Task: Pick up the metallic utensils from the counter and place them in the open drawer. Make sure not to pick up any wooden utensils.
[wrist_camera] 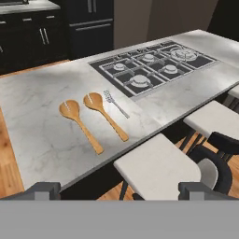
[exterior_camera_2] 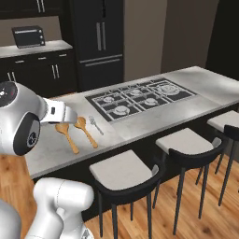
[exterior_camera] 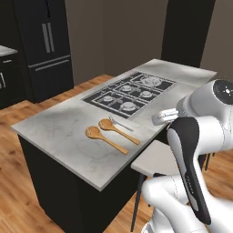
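The hand [wrist_camera: 119,189] stands wide, its two dark grey tips far apart at the bottom of the hand view, with nothing between them. It hangs off the near edge of the worktop [wrist_camera: 37,116], above a stool [wrist_camera: 156,165] with a flat, pale, squarish seat. In the left base view the hand's silver wrist sits just off the worktop's near edge.

The worktop is a pale grey slab with a marbled, stone-like surface on a plain black base. On it lie two spoons side by side, both light brown wood with round bowls and long tapered handles: one [wrist_camera: 80,123] to the left in the hand view, the other [wrist_camera: 105,114] next to it, bowls pointing away from the hand. Just beside the second spoon's bowl, on the cooktop side, lies the fork [wrist_camera: 115,103], thin and silver-grey, small, its tines towards the far side. It lies apart from the spoon, or nearly touching; the gap is too fine to judge.

Beyond the fork is the cooktop [wrist_camera: 154,67], a black sunken panel with pale grey grates and pale round burners. More stools [exterior_camera_2: 189,144] with dark curved backs line the near side of the worktop. Further off stand black cabinets [exterior_camera_2: 46,70] with silver handles, and the floor [exterior_camera: 18,191] is warm wood planks.
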Tool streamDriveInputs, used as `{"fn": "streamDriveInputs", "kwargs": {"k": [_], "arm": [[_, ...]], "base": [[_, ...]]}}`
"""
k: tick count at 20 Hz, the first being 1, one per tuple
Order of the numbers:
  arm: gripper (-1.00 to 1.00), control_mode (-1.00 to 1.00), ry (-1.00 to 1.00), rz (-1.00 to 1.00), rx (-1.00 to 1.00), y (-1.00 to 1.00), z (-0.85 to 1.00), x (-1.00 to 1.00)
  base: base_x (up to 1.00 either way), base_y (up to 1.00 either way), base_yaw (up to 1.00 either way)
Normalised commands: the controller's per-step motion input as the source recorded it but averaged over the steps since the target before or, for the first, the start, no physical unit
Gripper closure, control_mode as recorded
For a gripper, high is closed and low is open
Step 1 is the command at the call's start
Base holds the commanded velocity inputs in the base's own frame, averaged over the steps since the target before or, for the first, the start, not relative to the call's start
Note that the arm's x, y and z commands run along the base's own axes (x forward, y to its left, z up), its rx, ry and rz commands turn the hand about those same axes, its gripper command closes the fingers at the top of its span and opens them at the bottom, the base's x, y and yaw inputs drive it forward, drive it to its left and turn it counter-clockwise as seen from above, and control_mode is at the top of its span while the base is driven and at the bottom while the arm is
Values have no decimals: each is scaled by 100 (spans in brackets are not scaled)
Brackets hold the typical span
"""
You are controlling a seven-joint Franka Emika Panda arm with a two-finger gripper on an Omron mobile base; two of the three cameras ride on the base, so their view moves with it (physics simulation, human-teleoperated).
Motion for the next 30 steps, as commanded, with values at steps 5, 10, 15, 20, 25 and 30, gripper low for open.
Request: {"fn": "streamDriveInputs", "kwargs": {"k": [5,10,15,20,25,30], "arm": [[-100,100,0,0,0,0,0,0],[-100,-100,6,0,0,0,0,18],[-100,-100,25,3,0,0,-17,97],[-100,-100,19,10,0,0,-52,100],[-100,-100,16,17,0,0,-72,100],[-100,-100,2,3,-10,0,-91,100]], "base": [[34,0,0],[40,0,0],[0,0,0],[0,0,0],[0,0,0],[0,0,0]]}}
